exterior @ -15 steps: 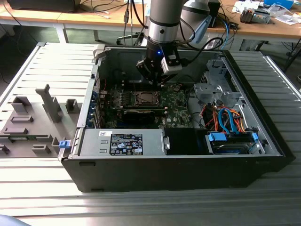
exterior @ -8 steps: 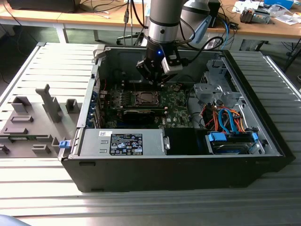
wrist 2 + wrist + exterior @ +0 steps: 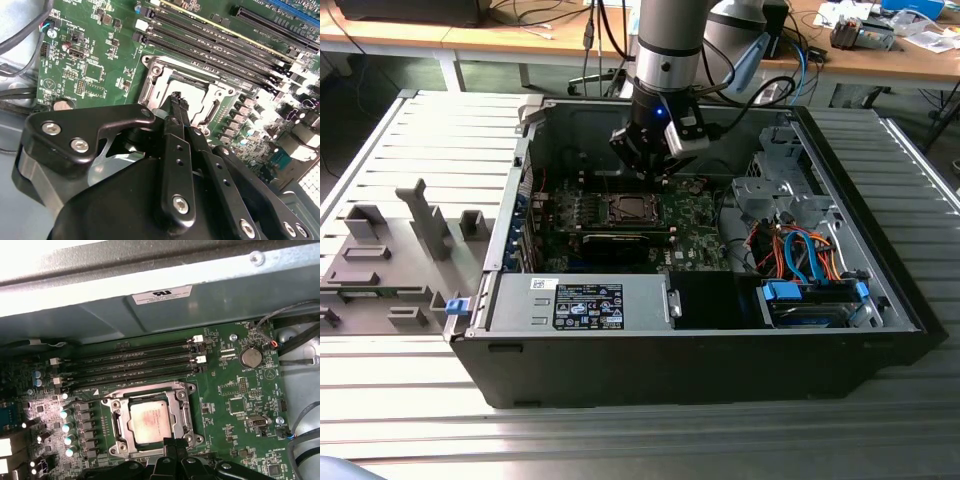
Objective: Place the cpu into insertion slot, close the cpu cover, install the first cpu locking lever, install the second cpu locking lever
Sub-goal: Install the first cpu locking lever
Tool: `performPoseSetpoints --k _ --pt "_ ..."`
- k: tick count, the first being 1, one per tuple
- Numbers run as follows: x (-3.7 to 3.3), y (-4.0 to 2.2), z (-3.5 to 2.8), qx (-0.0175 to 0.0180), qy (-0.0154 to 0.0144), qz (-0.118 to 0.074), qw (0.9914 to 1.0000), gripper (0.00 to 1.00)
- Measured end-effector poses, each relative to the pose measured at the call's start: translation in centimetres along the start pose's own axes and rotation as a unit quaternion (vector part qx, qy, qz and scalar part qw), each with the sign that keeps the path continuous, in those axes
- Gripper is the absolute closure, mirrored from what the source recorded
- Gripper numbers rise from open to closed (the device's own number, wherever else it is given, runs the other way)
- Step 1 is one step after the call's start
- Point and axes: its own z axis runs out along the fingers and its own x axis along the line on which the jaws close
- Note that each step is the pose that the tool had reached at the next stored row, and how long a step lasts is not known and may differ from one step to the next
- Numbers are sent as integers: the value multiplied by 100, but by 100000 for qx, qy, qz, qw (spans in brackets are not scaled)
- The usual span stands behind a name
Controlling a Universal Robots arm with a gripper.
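Exterior view: arm pointed straight down into the open case, gripper (image 3: 655, 165) narrow, fingers together, holding nothing. Cpu (image 3: 150, 421) sat in the insertion slot (image 3: 117, 412) just below its tips.

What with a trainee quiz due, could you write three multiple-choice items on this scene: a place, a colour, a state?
1. Where does the cpu lie?
A. in the insertion slot
B. on the grey rack outside the case
C. on the drive bay

2. What colour is the circuit board?
A. blue
B. red
C. green

3. How does the cpu cover stand?
A. upright, swung open
B. flat, framing the chip
C. off, on the table

Answers: 1 A, the silver chip fills the socket; 2 C, green shows all round the socket; 3 B, the metal frame lies around the chip.
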Motion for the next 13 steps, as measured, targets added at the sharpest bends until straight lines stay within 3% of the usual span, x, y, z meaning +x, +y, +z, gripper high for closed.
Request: performPoseSetpoints --k 13 --pt "0 0 0 36 -50 -1561 99988 89"
